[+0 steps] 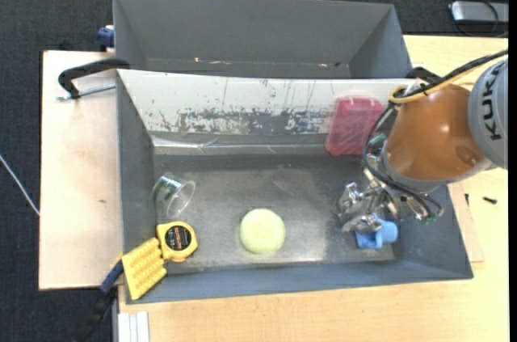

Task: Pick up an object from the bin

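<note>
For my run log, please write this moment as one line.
claw: low at front right of bin | nearest: small blue piece | behind: pink block against back wall | further off: pale green ball, clear cup

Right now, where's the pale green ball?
In the camera view the pale green ball lies on the bin floor near the front wall, about mid-width, between the yellow tape measure at view-left and the gripper at view-right, touching neither.
</note>
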